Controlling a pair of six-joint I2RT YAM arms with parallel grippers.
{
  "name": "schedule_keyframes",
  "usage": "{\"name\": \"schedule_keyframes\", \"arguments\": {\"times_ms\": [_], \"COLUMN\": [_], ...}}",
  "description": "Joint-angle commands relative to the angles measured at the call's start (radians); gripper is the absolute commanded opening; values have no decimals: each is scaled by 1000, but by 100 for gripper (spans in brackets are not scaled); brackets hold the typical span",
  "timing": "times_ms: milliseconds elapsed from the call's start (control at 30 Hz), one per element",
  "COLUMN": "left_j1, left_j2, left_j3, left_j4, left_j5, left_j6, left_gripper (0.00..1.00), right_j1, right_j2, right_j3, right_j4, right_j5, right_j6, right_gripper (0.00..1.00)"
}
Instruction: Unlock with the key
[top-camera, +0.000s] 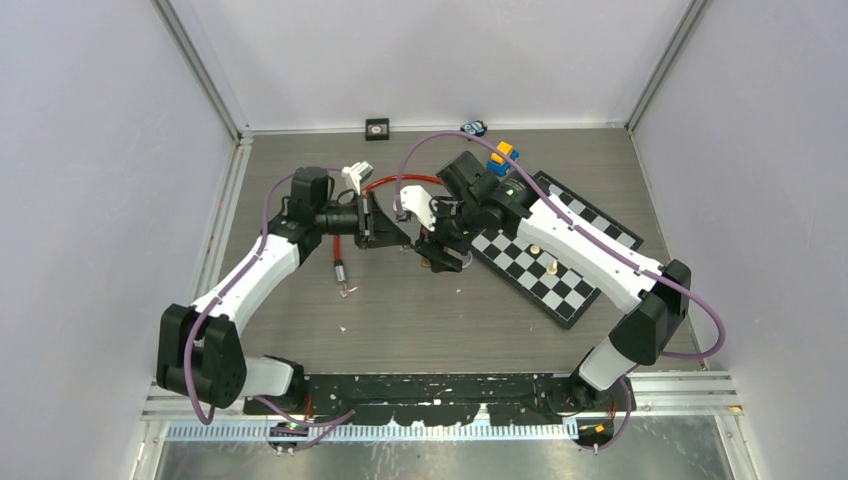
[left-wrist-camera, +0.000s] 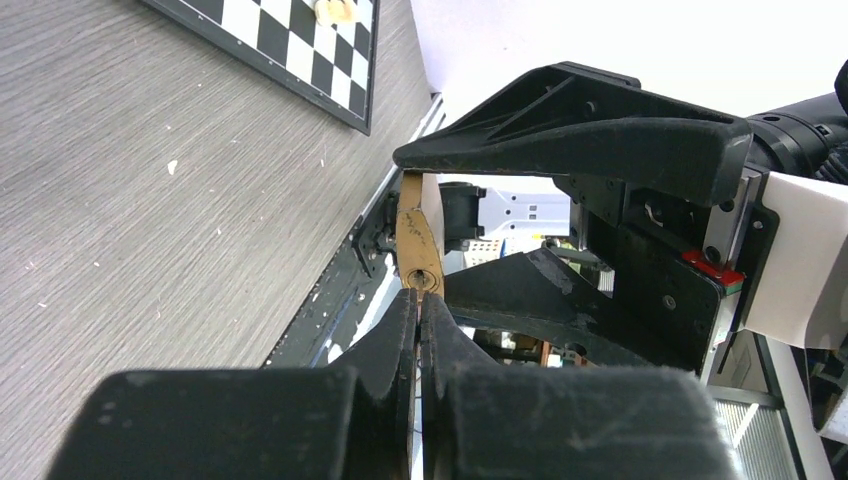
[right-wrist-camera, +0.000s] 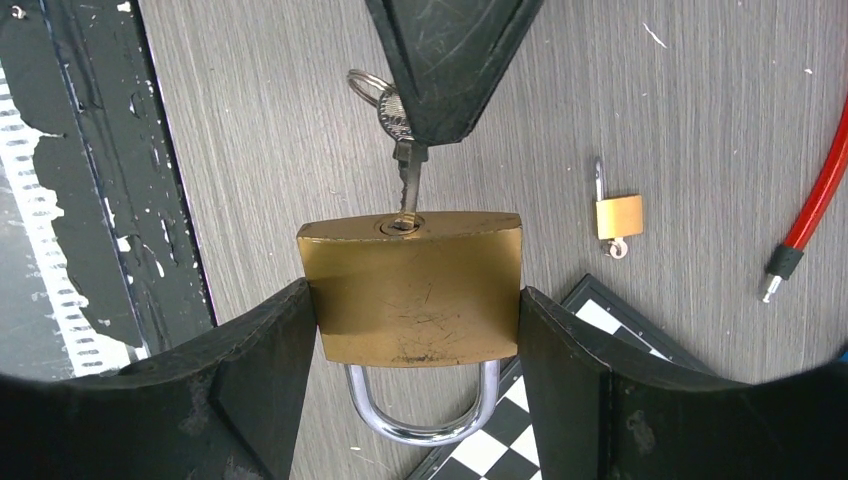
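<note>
A brass padlock (right-wrist-camera: 410, 290) with a steel shackle (right-wrist-camera: 425, 425) is clamped by its sides in my right gripper (right-wrist-camera: 412, 305), held above the table. Both shackle legs sit in the body. My left gripper (left-wrist-camera: 420, 300) is shut on a silver key (right-wrist-camera: 404, 180) with a ring; the key's tip is in the keyhole on the padlock's top edge. In the left wrist view the padlock (left-wrist-camera: 418, 245) shows edge-on just beyond my shut fingertips, and the key is hidden between them. In the top view the two grippers (top-camera: 395, 235) (top-camera: 440, 245) meet at the table's middle.
A chessboard (top-camera: 560, 290) with a few pieces lies under the right arm. A second small brass padlock (right-wrist-camera: 618, 213) and a red cable (right-wrist-camera: 815, 200) lie on the table to the left. Blue and orange blocks (top-camera: 500, 155) sit at the back.
</note>
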Motion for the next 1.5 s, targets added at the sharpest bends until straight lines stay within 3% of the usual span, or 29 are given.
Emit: {"name": "schedule_keyframes", "arguments": {"times_ms": [0,433,700,1100,1467], "left_j1": [-4,-21,6,7,2], "left_j2": [-6,-83,-101,-59,-97], "left_j3": [38,-25,-75,-79,-207], "left_j4": [8,31,127,129,445], "left_j5": [19,-36,-53,-57,-31], "left_j6": [38,56,-21,-37,-128], "left_gripper": [0,0,0,0,0], "right_j1": [14,9,3,3,-41], "right_j2": [-54,-39,-31,-35,-21], "right_j3": [40,33,30,37,48], "right_j4": [60,148,156,156,180], "right_j5": [-84,8,-21,-54,-136], "right_j6": [-48,62,82,84,146], "right_gripper": [1,1,1,1,1]}}
